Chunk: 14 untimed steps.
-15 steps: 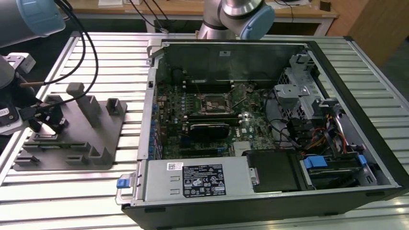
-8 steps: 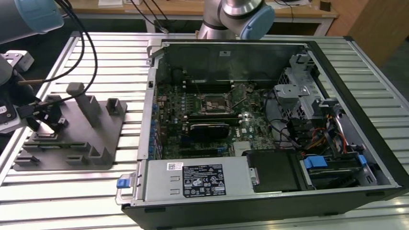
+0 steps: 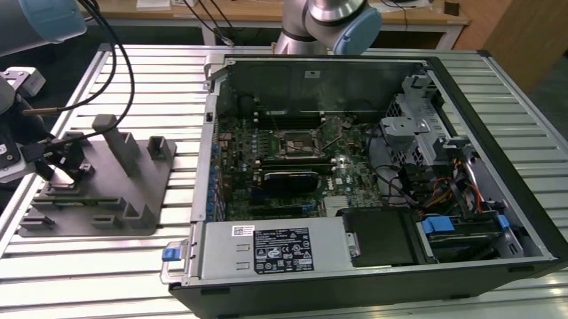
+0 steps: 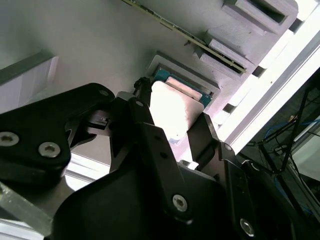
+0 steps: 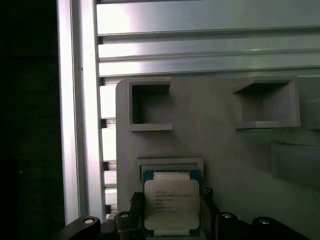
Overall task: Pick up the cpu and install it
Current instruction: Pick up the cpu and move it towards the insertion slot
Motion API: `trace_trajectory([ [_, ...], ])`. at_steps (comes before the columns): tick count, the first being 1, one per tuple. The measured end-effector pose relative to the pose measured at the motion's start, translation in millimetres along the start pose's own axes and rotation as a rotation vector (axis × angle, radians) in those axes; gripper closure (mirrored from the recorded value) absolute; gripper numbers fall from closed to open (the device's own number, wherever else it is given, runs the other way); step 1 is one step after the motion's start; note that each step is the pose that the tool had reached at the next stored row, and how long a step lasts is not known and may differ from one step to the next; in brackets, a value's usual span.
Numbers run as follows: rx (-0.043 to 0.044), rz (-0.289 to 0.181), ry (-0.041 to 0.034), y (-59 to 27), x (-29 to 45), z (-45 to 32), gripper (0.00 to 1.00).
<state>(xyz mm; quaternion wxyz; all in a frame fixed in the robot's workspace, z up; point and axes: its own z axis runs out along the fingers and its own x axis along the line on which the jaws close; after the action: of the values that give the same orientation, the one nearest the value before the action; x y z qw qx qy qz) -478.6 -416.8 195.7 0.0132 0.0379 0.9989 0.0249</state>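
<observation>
My fingers straddled the cpu from both sides, closed against its edges. The cpu lay in a recess of the grey holder block on the slatted desk. Beyond stood the open computer case.

Slatted aluminium table fills most of the exterior view, evenly lit, with glare on the slats. Behind it, a wooden desk with pale legs runs along the far edge, black cables hanging over it. Wooden panel stands at the exterior view's right.
</observation>
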Motion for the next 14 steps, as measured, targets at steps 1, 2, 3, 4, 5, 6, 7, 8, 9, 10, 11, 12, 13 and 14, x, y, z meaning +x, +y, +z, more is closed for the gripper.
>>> trace_trajectory([
  [1,-0.0008,0.000,0.0002,0.0,0.0,0.1,0.46],
  [2,-0.0024,0.000,0.0002,0.0,0.1,0.6,0.46],
  [3,-0.0036,0.000,0.0004,0.0,0.1,1.3,0.46],
  [4,-0.0044,0.000,0.0004,-0.1,0.1,2.2,0.46],
  [5,-0.0052,0.000,0.0006,-0.2,0.1,3.1,0.46],
  [6,-0.0060,0.000,0.0006,-0.2,0.1,3.8,0.46],
  [7,-0.0063,0.000,0.0006,-0.2,0.1,4.2,0.46],
  [8,-0.0063,0.000,0.0008,-0.2,0.1,4.5,0.46],
  [9,-0.0064,0.000,0.0009,-0.2,0.1,4.9,0.46],
  [10,-0.0063,0.000,0.0011,-0.3,0.1,5.2,0.46],
  [11,-0.0064,0.000,0.0013,-0.3,0.1,5.7,0.46],
  [12,-0.0064,0.000,0.0016,-0.3,0.1,6.2,0.46],
  [13,-0.0063,0.000,0.0022,-0.3,0.1,6.7,0.46],
  [14,-0.0063,0.000,0.0028,-0.4,0.2,7.2,0.46],
])
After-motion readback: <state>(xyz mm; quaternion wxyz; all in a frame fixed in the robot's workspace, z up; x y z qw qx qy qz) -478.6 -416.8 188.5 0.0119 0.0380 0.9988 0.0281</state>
